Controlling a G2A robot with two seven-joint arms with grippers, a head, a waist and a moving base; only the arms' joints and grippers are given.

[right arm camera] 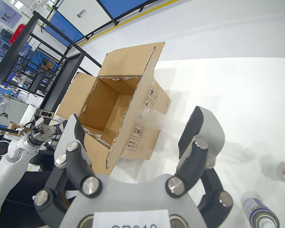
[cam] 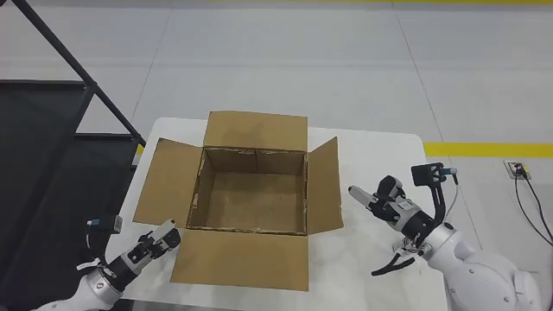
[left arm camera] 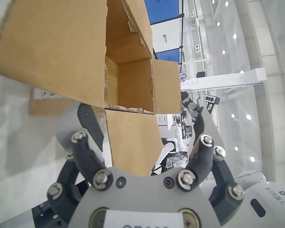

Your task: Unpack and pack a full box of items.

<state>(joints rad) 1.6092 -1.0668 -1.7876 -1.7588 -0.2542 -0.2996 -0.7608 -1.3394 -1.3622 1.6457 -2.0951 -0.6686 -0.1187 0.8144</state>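
Cardboard box (cam: 255,200) emptied (repacking seems due): beside it, left gripper (cam: 166,235) and right gripper (cam: 370,194) gape empty, so fetching the plastic bottle (right arm camera: 279,170) looks next.

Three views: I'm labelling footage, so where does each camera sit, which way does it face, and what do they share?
Top view: above the arms, looking down at the open box on the table; left claw and right claw show beside it.
Left wrist view: behind the open left claw, facing the box's flaps.
Right wrist view: behind the open right claw, facing the box's side.
Shared: all see the box's inside.
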